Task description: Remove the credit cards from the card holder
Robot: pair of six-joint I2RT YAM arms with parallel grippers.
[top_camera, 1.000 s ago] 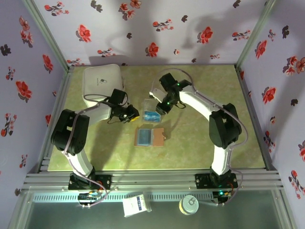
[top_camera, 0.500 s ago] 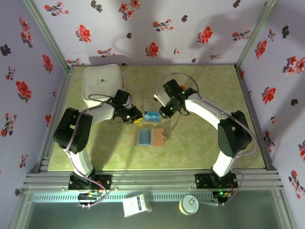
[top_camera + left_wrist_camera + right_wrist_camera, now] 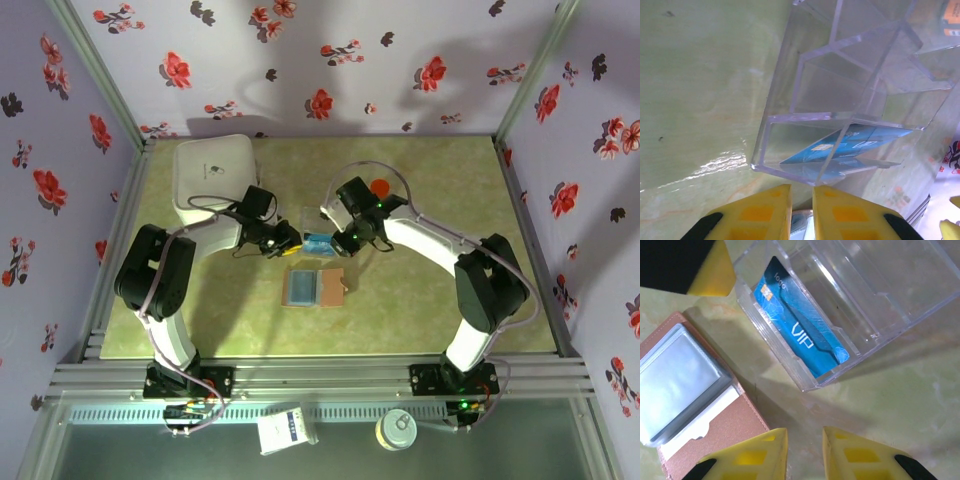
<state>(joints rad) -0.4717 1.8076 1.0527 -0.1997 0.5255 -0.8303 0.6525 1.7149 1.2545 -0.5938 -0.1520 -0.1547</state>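
Two arms are meeting over the middle of the green table in the overhead view. The left claw is hovering just left of a clear tray, and the right claw is hovering just right of it. A blue card is lying in the tray's near compartment. The wallet is lying open and flat on the table, a little nearer than the tray and apart from both claws. A white box is sitting at the far left.

From the left wrist, the left claw is pointing at the tray. Its yellow fingers are standing close together with only a slit between them, and I cannot tell whether anything is pinched there. The card is leaning tilted inside the closest compartment.

From the right wrist, the right claw is hanging slightly apart over bare table, gripping nothing. The card, marked VIP, is resting in the end compartment of the tray. The wallet is lying near that corner, its clear sleeve facing up.
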